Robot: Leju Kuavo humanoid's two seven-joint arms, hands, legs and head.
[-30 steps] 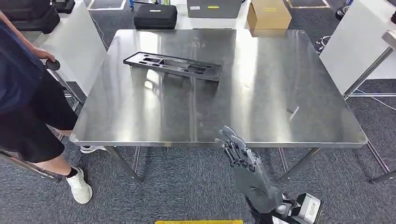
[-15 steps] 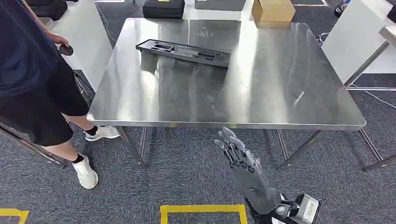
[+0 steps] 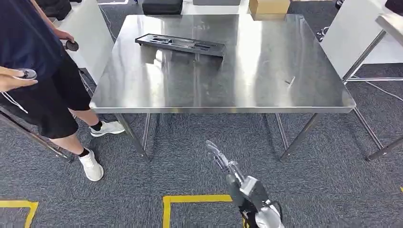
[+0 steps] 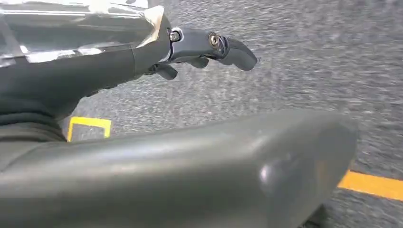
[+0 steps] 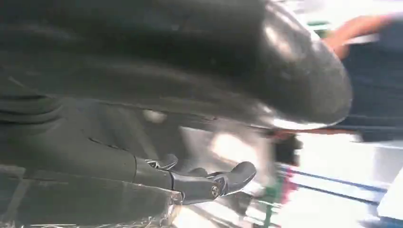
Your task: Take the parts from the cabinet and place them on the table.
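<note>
A long black moulded part (image 3: 179, 45) lies on the far left of the steel table (image 3: 247, 80). My right hand (image 3: 219, 159) hangs low over the carpet in front of the table, fingers stretched out and holding nothing. The right wrist view shows that hand (image 5: 204, 183) with nothing in it, against a blurred background. In the left wrist view my left hand (image 4: 209, 47) hangs above the grey carpet, fingers apart and holding nothing.
A person (image 3: 38, 71) stands at the table's left side with a small dark controller in each hand. Yellow tape (image 3: 195, 198) marks the carpet near my feet. A black case (image 3: 162, 6) and a cardboard box (image 3: 269, 6) sit beyond the table. A white panel (image 3: 351, 33) stands at right.
The whole view has pulled back from the table, so the camera moved. My right arm has dropped lower. The person's second hand with a controller has come in at the left.
</note>
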